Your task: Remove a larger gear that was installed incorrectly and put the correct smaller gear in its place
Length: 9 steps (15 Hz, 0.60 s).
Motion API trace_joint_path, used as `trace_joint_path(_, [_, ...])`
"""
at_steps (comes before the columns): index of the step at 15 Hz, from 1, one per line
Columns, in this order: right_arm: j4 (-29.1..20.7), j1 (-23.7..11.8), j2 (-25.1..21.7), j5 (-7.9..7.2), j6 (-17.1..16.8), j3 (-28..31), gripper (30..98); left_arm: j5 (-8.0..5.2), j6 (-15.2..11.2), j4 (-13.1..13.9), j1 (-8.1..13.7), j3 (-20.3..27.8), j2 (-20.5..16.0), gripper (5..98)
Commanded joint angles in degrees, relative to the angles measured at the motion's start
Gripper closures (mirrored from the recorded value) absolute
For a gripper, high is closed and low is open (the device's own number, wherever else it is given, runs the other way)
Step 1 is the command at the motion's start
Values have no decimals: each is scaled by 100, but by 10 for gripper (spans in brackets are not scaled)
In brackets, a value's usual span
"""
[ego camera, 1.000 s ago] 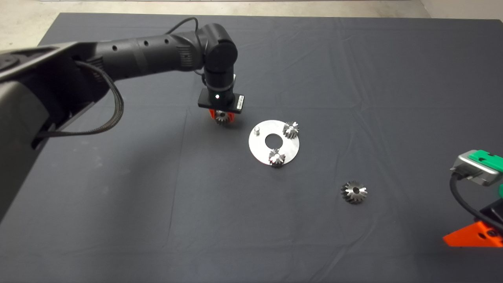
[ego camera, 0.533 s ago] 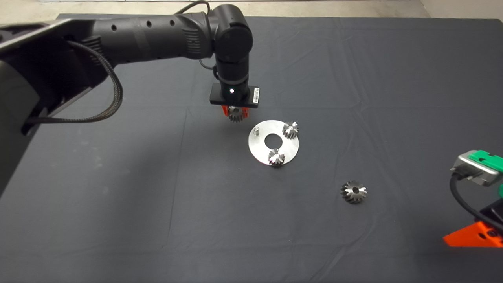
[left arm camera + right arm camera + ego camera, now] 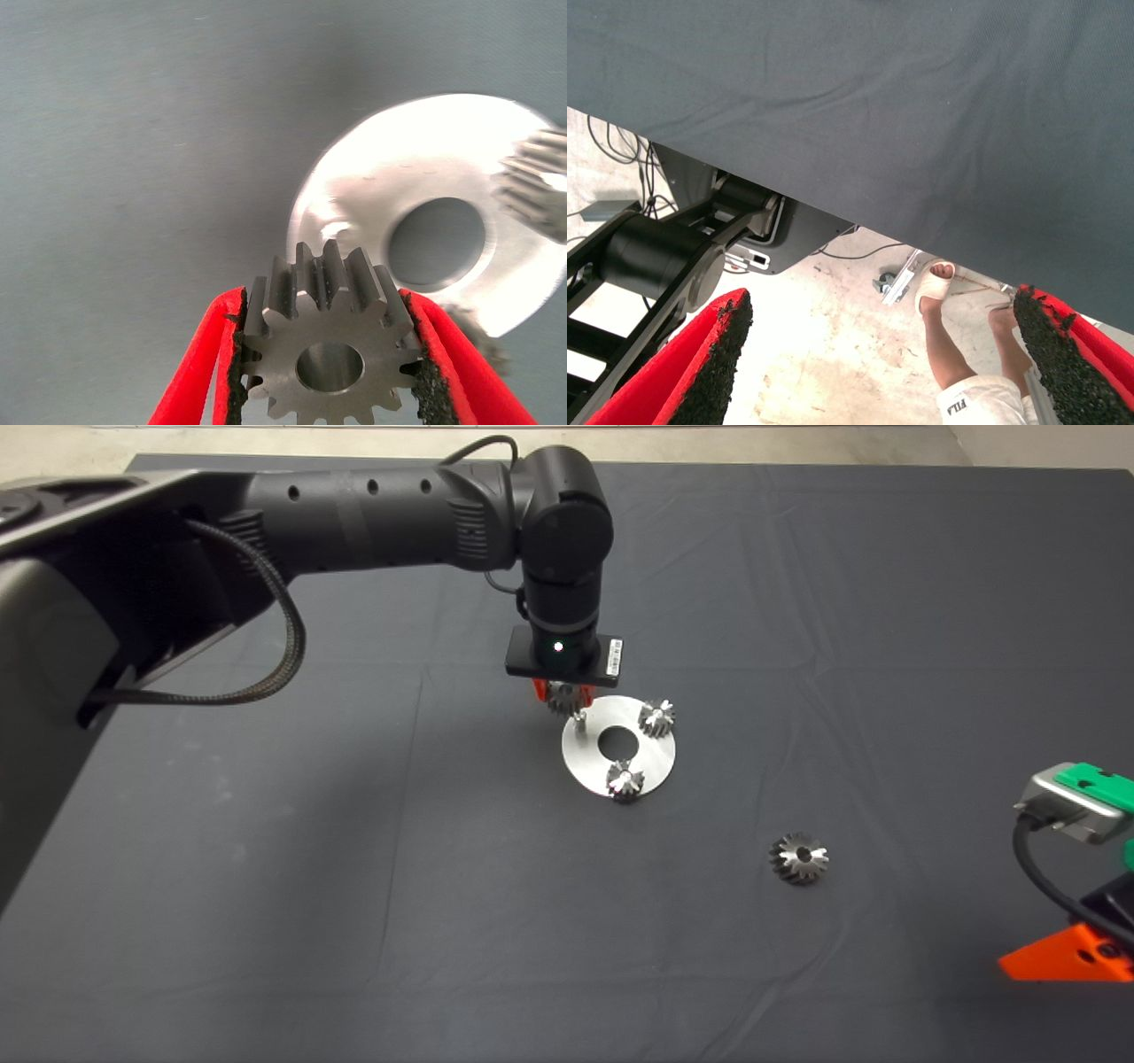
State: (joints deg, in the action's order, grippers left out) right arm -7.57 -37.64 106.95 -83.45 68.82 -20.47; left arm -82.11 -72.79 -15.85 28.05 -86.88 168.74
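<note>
The left gripper (image 3: 563,698) has its fingers clenched on the smaller gear (image 3: 330,345), bore facing down over the round plate's (image 3: 656,762) bare pin (image 3: 578,719), while the larger gear (image 3: 799,858) lies discarded near the idle, spread right gripper (image 3: 881,354).

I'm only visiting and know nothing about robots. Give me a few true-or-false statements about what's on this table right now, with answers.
1. The left claw grips the smaller gear. True.
2. The larger gear sits on the metal disc. False: it lies on the mat, apart from the disc.
3. Two small gears stand on the disc. True.
4. The right claw holds a gear. False: it is open and empty, at the mat's edge.
</note>
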Motion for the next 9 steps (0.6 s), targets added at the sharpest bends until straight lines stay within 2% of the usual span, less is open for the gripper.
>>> trace_joint_path(1, [-214, -94, 6, 4, 18, 14, 505, 2, 173, 55, 157, 50, 24, 675])
trace_joint_path(3, [-219, -103, 51, 4, 18, 9, 505, 2, 195, 55, 140, 24, 24, 676])
trace_joint_path(5, [-207, -103, 42, 1, 18, 1, 505, -6, 391, 55, 140, 6, 24, 677])
trace_joint_path(9, [-219, -201, 42, 4, 18, 0, 505, -24, 591, 57, 131, -2, 24, 677])
